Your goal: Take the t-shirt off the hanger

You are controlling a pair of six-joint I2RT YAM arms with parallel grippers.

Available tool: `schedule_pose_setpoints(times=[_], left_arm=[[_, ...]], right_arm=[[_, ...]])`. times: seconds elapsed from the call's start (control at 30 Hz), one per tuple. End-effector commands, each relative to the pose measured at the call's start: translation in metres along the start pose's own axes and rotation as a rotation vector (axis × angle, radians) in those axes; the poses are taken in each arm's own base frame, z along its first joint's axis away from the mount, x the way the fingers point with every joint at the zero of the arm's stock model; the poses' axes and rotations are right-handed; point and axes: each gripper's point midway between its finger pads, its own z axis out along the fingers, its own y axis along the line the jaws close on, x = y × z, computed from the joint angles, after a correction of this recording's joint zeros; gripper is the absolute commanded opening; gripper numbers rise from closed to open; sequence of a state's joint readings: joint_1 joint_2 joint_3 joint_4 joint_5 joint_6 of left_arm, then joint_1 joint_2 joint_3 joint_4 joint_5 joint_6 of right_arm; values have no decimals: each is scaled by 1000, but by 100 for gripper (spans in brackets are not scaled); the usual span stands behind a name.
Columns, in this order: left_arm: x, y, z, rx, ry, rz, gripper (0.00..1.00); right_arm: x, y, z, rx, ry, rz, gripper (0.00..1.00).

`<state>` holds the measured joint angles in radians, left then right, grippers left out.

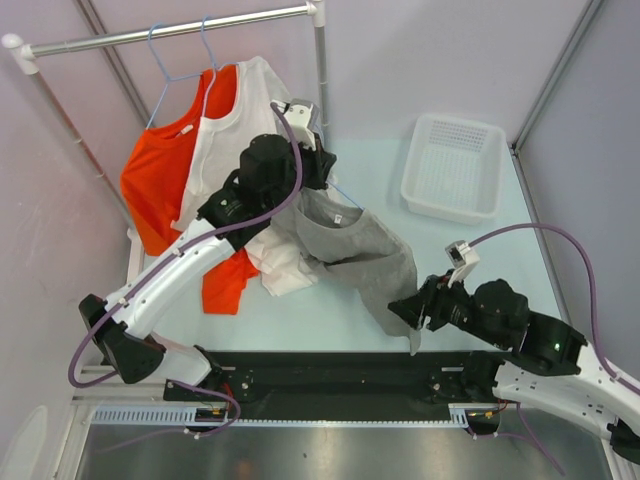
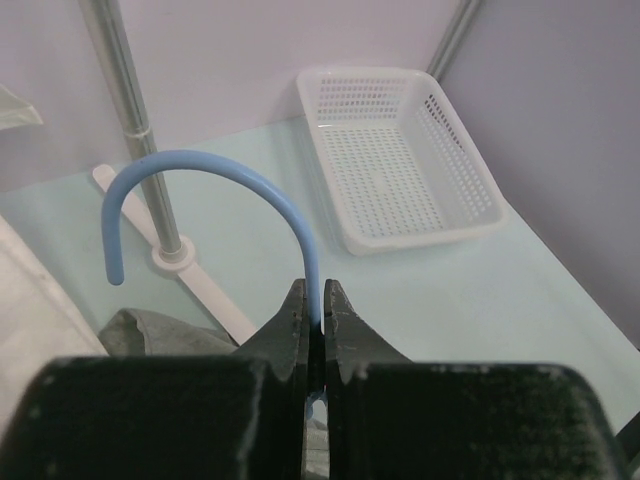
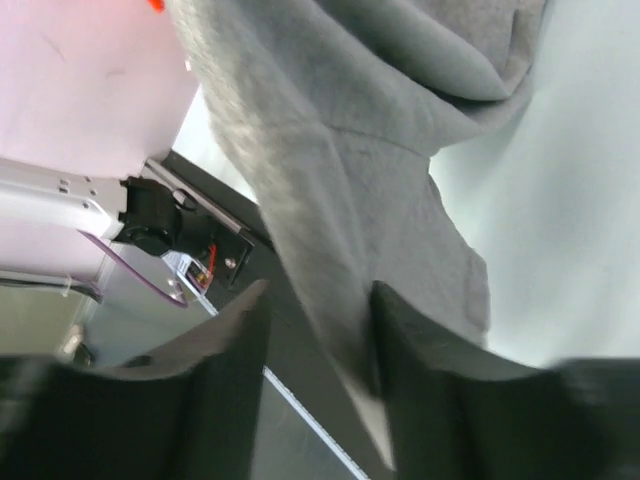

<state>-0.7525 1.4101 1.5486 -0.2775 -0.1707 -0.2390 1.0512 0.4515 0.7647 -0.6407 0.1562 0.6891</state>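
A grey t-shirt (image 1: 360,250) hangs from a light blue hanger (image 2: 250,185) and sags to the table. My left gripper (image 1: 322,160) is shut on the straight stem of the hanger's hook, and in the left wrist view the left gripper (image 2: 320,300) pinches the blue wire between its tips. Only a short length of the hanger (image 1: 345,195) shows at the shirt's collar. My right gripper (image 1: 405,310) is at the shirt's lower edge. In the right wrist view the right gripper (image 3: 320,300) stands open, with a fold of the grey t-shirt (image 3: 330,130) hanging down between its fingers, against the right one.
A white mesh basket (image 1: 455,165) stands at the back right, seen also as the basket (image 2: 400,160). An orange shirt (image 1: 160,170) and a white shirt (image 1: 235,130) hang from the rail (image 1: 170,30). The rack's upright pole (image 2: 130,120) rises beside the hook. A black base plate (image 1: 330,370) runs along the near edge.
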Motion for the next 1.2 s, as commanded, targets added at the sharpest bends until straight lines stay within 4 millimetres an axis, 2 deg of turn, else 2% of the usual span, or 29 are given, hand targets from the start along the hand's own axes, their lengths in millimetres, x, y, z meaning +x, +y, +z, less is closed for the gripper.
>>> schedule_pose_setpoints(times=[0.0, 0.07, 0.13, 0.17, 0.2, 0.27, 0.3, 0.4, 0.63, 0.73, 0.83, 0.87, 1.07, 1.17], left_arm=[[-41, -10, -12, 52, -103, -45, 0], [-41, -8, -13, 46, -108, -46, 0], [-40, -1, -12, 11, -110, -53, 0], [-42, 5, -12, -9, -113, -81, 0], [-43, 10, -13, -26, -116, -104, 0], [-45, 22, -15, -38, -130, -191, 0], [-46, 24, -15, -27, -139, -215, 0], [-48, 28, -19, -11, -175, -280, 0], [-58, 53, -24, -103, -231, -385, 0], [-67, 74, -26, -146, -274, -464, 0], [-71, 82, -26, -141, -284, -473, 0], [-71, 83, -26, -139, -281, -469, 0], [-60, 82, -28, -85, -268, -460, 0], [-59, 76, -26, -47, -264, -456, 0]], right_arm=[[-15, -8, -10, 38, -90, 54, 41], [-22, -11, -16, 41, -133, 74, 27], [-29, -19, -22, 81, -182, 120, 17], [-32, -24, -26, 95, -208, 144, 4], [-36, -38, -35, 146, -257, 174, 0], [-39, -50, -44, 175, -318, 273, 0], [-45, -57, -56, 171, -383, 313, 0], [-51, -66, -72, 137, -469, 398, 0], [-53, -86, -87, 230, -514, 495, 0], [-53, -97, -92, 276, -545, 535, 0], [-58, -109, -105, 322, -597, 593, 0], [-57, -117, -110, 358, -612, 594, 0], [-62, -133, -140, 431, -668, 601, 0], [-62, -131, -141, 428, -642, 551, 0]])
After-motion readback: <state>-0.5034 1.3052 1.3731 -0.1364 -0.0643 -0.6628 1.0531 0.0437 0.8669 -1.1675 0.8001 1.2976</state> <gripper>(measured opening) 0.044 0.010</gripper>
